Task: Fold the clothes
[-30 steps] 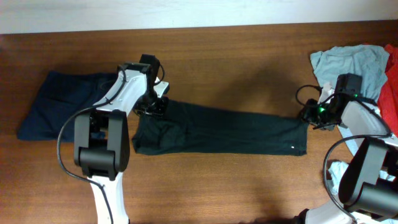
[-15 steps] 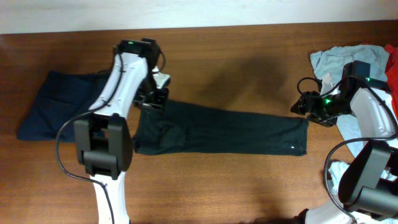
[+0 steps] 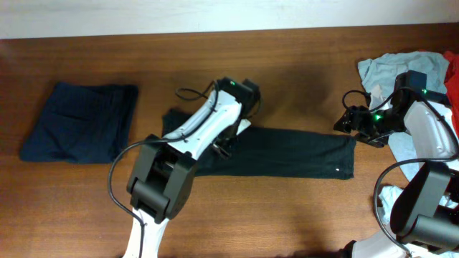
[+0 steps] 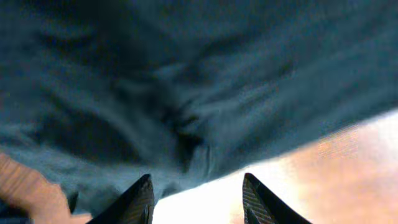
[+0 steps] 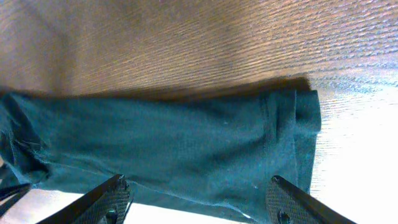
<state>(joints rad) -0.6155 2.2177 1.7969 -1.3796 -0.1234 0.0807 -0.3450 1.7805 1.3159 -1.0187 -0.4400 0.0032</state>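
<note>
A black T-shirt (image 3: 294, 154), folded into 1 long strip, is laid across the middle of the wooden bench (image 3: 287, 64), with its small white logo (image 3: 338, 170) seen near the right end. The left gripper (image 3: 225, 147) is placed over the strip's left part, where the cloth is bunched and partly hidden under the arm. In the left wrist view its 2 fingers (image 4: 140, 198) are seen partly apart against blurred dark cloth, with pale bench showing between them. No cloth is caught. The right gripper (image 3: 346, 127) is held at the shirt's upper right corner, with its jaws spread wide and nothing grasped. A folded dark-navy garment (image 3: 79, 122) is laid well apart at the left. A light-blue garment (image 3: 401, 72) and a red garment (image 3: 452, 93) are heaped at the right edge.
</note>
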